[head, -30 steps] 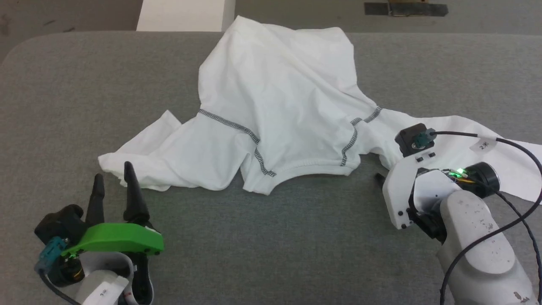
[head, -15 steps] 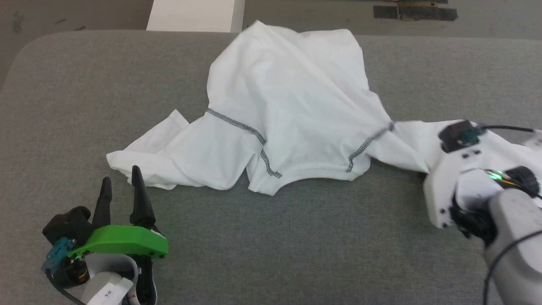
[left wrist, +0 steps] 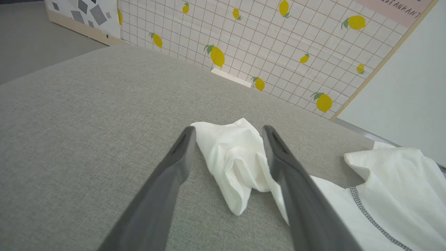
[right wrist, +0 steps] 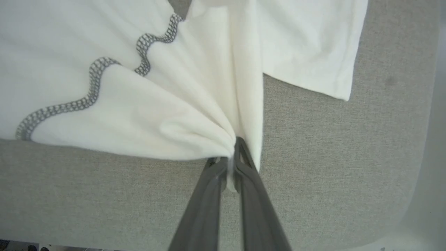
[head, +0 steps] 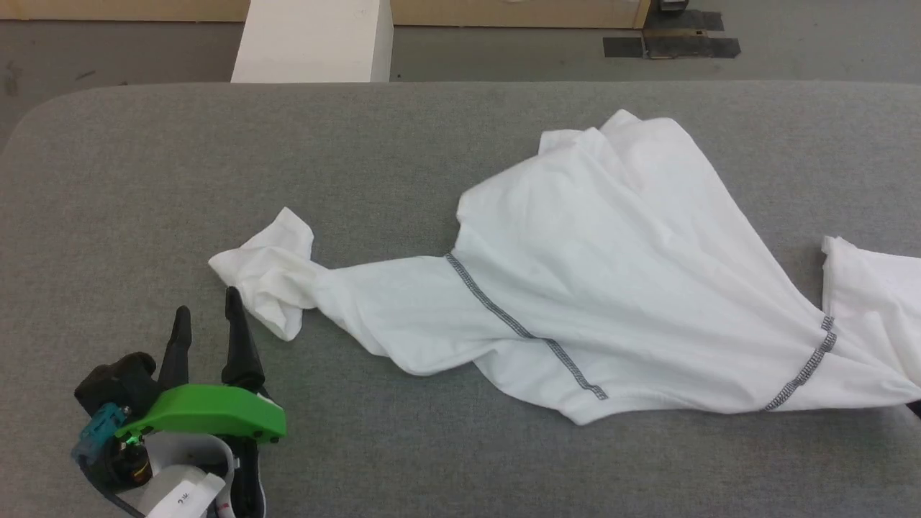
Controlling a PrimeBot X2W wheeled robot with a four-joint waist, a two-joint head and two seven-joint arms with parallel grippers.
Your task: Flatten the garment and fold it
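The white shirt (head: 611,288) lies stretched across the right half of the grey padded table (head: 360,180). The right gripper (right wrist: 228,153) is clamped on a bunched shirt fold. The left gripper (head: 206,302) has its jaws wide, at the table's near left.

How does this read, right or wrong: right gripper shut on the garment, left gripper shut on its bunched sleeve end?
Wrong on the left gripper: the left wrist view shows it open, gripping nothing, the bunched sleeve end lying loose ahead of it. The right gripper is shut on the garment.
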